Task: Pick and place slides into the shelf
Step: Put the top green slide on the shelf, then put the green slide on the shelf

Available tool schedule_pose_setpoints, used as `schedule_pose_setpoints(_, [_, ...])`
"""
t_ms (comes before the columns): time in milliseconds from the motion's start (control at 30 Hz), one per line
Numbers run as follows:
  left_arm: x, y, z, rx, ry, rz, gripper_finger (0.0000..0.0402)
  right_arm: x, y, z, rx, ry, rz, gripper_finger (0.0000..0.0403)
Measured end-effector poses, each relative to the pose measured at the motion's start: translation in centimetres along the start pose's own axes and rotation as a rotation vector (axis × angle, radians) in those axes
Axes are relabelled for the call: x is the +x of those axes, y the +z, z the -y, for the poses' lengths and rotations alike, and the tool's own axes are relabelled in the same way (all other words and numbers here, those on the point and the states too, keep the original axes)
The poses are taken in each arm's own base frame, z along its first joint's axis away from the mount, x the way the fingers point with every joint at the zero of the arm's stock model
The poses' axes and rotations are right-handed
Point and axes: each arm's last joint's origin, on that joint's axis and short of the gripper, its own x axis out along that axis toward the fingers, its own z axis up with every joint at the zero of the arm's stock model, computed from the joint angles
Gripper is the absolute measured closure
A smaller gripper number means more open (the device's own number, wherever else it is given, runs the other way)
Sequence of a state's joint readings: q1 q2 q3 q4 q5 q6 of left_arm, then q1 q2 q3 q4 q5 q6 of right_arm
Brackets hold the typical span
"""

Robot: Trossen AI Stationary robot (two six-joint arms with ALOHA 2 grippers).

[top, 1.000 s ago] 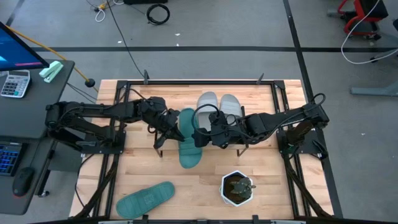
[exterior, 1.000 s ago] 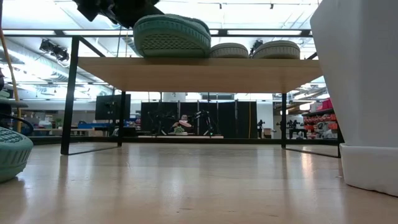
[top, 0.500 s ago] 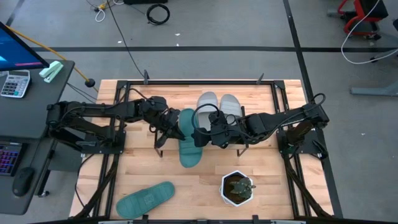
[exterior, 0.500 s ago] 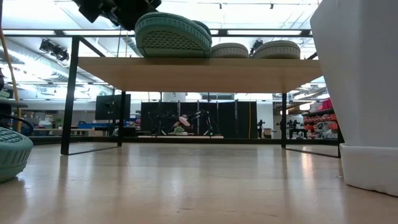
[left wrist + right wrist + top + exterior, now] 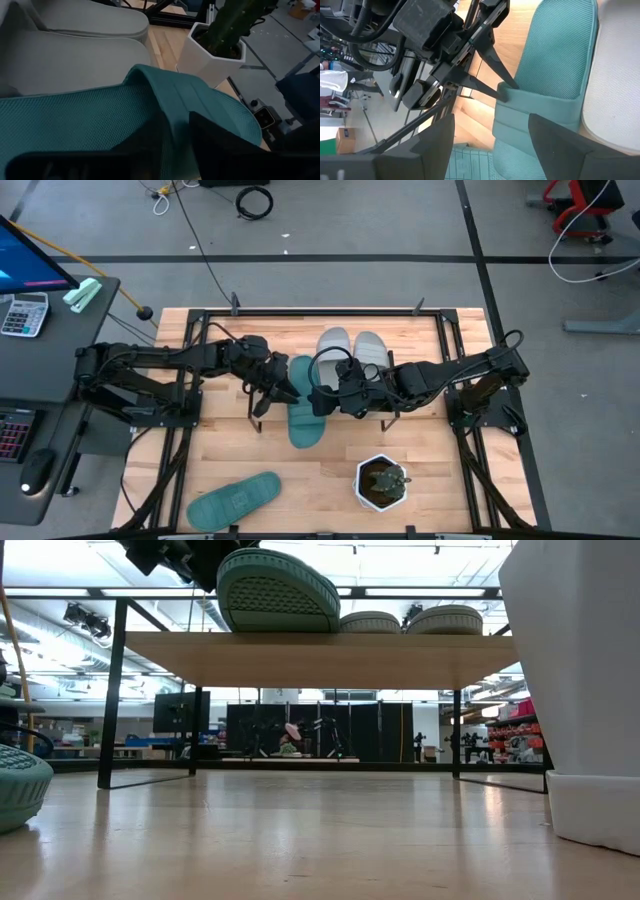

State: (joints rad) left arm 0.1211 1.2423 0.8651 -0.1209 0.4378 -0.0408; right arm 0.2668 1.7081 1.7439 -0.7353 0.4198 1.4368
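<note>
One teal slide lies lengthwise over the shelf's near edge, its ribbed sole showing tilted in the low view. My left gripper is opening on its strap from the left. My right gripper hovers open just right of that strap, its fingers spread wide; whether it touches I cannot tell. Two grey slides sit side by side on the shelf top, right of the teal one. The second teal slide lies on the table near the front left. My left gripper is letting go of the teal slide's strap at its left edge, its two thin fingers parting, coming slanting from the table's left. In the low view the slide is tilted, its lower right side down at the shelf top.
A white hexagonal pot with a cactus stands on the table in front of the shelf, right of centre. Black frame rails run along the table's sides. A desk with a calculator is off the left edge.
The teal slide has tipped a little further; its near end rises and more of its sole shows in the low view. My left gripper has edged slightly toward the right with it.
</note>
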Motion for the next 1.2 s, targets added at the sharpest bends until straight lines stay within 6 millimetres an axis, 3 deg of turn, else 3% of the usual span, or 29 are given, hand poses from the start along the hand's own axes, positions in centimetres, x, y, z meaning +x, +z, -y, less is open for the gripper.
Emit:
schedule_pose_setpoints(400, [-0.1,0.8,0.0,0.03,0.016,0.065,0.024,0.0,0.0,-0.1,0.002,0.005,0.0,0.0142])
schedule_pose_setpoints(633, [-1.2,3.9,0.6,0.056,0.015,0.118,0.0209,0.0,-0.1,-0.1,-0.02,0.006,-0.001,0.0142])
schedule_pose_setpoints(933, [-5.4,6.7,2.6,0.076,0.017,-0.18,0.0204,-1.7,0.1,-0.3,-0.162,0.041,-0.003,0.0142])
schedule_pose_setpoints(1200, [-8.5,4.3,3.8,-0.041,0.085,-0.333,0.0228,-5.1,0.5,1.1,-0.262,-0.049,-0.046,0.0142])
